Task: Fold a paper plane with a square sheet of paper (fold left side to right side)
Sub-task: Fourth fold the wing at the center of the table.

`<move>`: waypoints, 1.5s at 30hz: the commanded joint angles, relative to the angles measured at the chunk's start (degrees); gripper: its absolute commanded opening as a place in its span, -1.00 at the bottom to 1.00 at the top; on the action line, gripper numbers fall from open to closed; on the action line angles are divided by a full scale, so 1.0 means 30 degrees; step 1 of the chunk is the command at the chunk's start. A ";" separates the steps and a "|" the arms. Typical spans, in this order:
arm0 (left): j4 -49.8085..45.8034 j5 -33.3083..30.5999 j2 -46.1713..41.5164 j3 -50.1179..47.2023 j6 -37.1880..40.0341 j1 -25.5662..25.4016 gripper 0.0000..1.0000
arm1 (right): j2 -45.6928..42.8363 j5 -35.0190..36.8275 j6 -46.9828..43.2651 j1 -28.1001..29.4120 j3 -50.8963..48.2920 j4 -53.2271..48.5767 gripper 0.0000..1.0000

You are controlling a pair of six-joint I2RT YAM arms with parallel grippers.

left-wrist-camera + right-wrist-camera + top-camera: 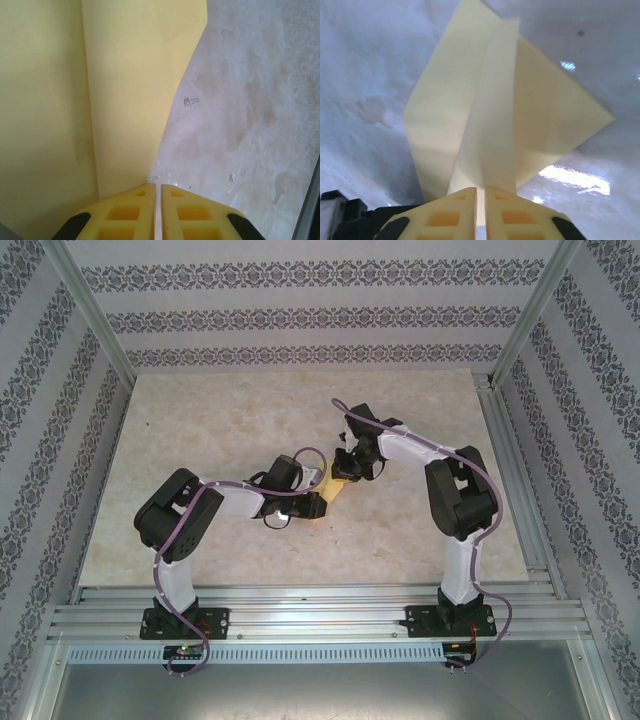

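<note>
Pinching is the word at both ends. Left fingers (132, 207) are pressed together with a hairline slit between them, and the near corner of the paper plane (125, 90) runs right up to their tips. It reads as a grip on that corner, but the contact is tucked under the tips, so that is a judgement.

Right fingers (507, 207) are likewise pressed together. A raised centre ridge of the yellow paper runs straight into their slit, so they appear to be nipping the ridge itself.

Likely reason for two holds is that one end anchors the thin sheet while the other sets the left-over-right crease. The ridge stands proud with a flap sloping off each side, so I judge the fold unflattened and the plane half made. Thin paper may skid or tear if both ends pull.

Left wrist view shows one long crease running up from the fingers, with a broad panel to its left and a lighter panel to its right ending in a slanted edge.

Top view puts the plane mid-counter between the two wrists, as a yellow sliver (335, 490).

The paper lies straight on the marbled counter (245, 100), in no tray or box. A small clear scrap (190, 102) sits just beside the slanted edge.
</note>
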 commanded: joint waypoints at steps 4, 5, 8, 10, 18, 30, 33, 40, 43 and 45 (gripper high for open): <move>-0.1462 -0.0855 0.0651 -0.0880 -0.0005 -0.0009 -0.76 | -0.0781 0.0875 -0.1183 -0.0476 0.0322 -0.0884 -0.49; -0.1507 -0.0853 0.0608 -0.0837 0.0032 -0.0016 -0.76 | -0.0748 0.0773 -0.1205 -0.0516 0.0045 -0.0683 -0.45; -0.1641 -0.0884 0.0591 -0.0756 0.0051 -0.0011 -0.76 | -0.0720 0.0553 -0.1102 -0.0524 -0.0635 -0.0175 -0.39; -0.1622 -0.0885 0.0571 -0.0725 0.0054 -0.0011 -0.76 | -0.0646 0.0391 -0.1088 -0.0538 -0.0896 0.0054 -0.36; -0.1859 -0.1050 0.0568 -0.0668 0.0121 -0.0009 -0.76 | -0.0029 -0.0544 -0.0911 -0.0348 -0.0980 0.0412 -0.58; -0.2107 -0.1083 0.0509 -0.0559 0.0282 -0.0037 -0.76 | 0.0964 -0.1072 -0.0809 -0.0242 -0.0462 0.0621 -0.90; -0.2173 -0.1149 0.0465 -0.0550 0.0326 -0.0042 -0.76 | 0.1138 -0.1142 -0.0845 -0.0196 -0.0259 0.0540 -0.98; -0.2219 -0.1120 0.0450 -0.0557 0.0381 -0.0038 -0.76 | 0.1695 -0.0499 -0.1027 -0.0194 0.0221 0.0314 -1.00; -0.2226 -0.1119 0.0422 -0.0601 0.0386 -0.0053 -0.76 | 0.1986 -0.0260 -0.1130 -0.0220 0.0317 0.0232 -1.00; -0.2192 -0.1119 0.0420 -0.0614 0.0362 -0.0042 -0.76 | 0.2137 -0.0161 -0.1133 -0.0252 0.0347 0.0152 -1.00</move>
